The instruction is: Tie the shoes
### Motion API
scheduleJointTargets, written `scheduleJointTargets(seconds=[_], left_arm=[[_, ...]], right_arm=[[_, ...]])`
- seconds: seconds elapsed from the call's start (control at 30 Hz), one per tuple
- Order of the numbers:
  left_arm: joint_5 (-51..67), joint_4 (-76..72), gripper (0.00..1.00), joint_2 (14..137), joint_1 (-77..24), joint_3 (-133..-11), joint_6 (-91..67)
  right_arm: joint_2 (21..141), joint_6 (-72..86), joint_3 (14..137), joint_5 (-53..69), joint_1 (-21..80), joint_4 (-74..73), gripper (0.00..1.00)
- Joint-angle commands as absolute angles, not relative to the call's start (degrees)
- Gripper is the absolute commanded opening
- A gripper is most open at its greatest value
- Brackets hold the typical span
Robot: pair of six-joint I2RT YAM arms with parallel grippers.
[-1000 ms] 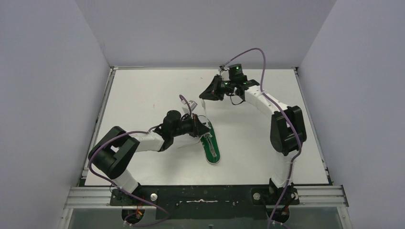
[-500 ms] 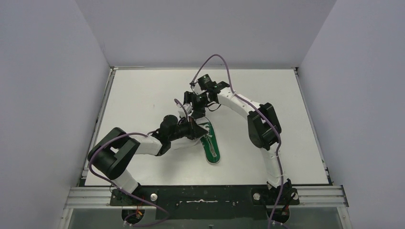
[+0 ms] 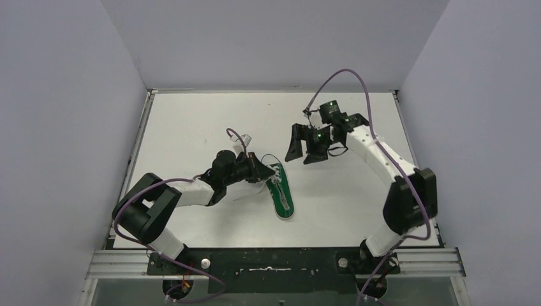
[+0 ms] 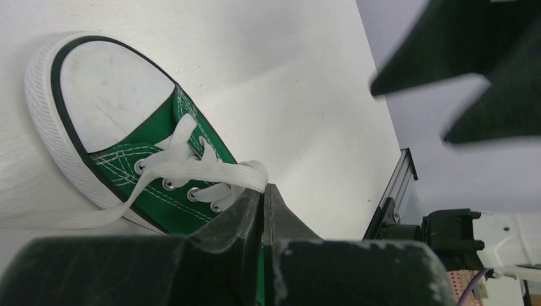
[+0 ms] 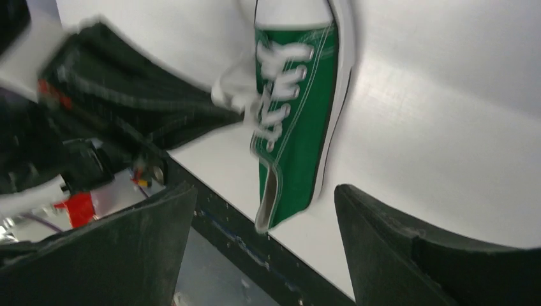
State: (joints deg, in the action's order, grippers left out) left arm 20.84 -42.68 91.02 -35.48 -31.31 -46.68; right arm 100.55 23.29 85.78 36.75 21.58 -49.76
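Green canvas sneaker on white counter; left fingers clenched on its white lace; right fingers released, spread wide, hovering right of toe.

We've got the left gripper clamped on a lace, arm stretched low; right gripper hangs jaws wide, well apart from it.

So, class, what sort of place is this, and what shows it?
Likely a robot lab cell: left arm and right arm bolted at a white table, plain walls around it, one green sneaker.
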Motion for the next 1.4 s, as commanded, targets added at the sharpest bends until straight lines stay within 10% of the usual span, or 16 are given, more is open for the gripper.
scheduleJointTargets(seconds=[0.0,0.23,0.67,1.07,1.27,1.37], left_arm=[[20.0,-38.2,0.0,88.6,-34.7,-35.9,-50.8],[26.8,-31.9,0.0,89.7,-33.4,-40.4,-53.0],[33.1,-28.2,0.0,88.9,-31.3,-40.2,-56.4],[34.5,-33.1,0.0,89.6,-30.9,-40.3,-60.4],[35.2,-32.1,0.0,89.0,-30.5,-40.4,-59.8],[35.1,-31.0,0.0,89.0,-29.9,-40.8,-59.4]], right_arm=[[84.1,22.8,70.0,30.1,28.0,-36.8,0.81],[70.6,28.7,49.4,6.4,48.5,-8.7,0.74],[87.3,29.8,43.5,-22.4,61.8,16.2,0.42],[98.3,32.3,43.0,-28.7,62.7,27.4,0.4],[100.3,29.4,42.9,-21.8,62.7,30.3,0.0],[92.7,31.7,42.8,-16.3,60.8,18.7,0.0]])
